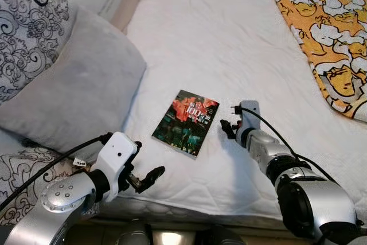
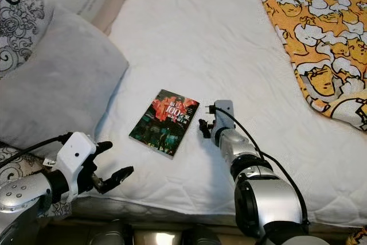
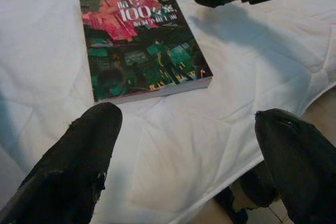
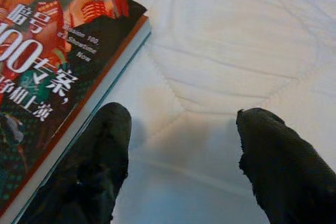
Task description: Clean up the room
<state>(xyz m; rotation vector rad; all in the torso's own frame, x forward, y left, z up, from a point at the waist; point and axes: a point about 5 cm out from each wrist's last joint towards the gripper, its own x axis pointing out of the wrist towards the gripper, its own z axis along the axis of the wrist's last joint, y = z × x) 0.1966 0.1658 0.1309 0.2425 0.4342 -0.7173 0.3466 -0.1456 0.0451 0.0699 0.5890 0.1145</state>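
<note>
I see a dark paperback book [image 1: 186, 122], red-and-green cover, flat at frame centre on the white bed [image 1: 229, 44]; right end effector [image 4: 181, 166] and left end effector [image 3: 191, 156] both spread, empty.

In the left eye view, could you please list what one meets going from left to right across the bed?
Grey pillow → left tool → book → right tool → orange patterned blanket.
</note>
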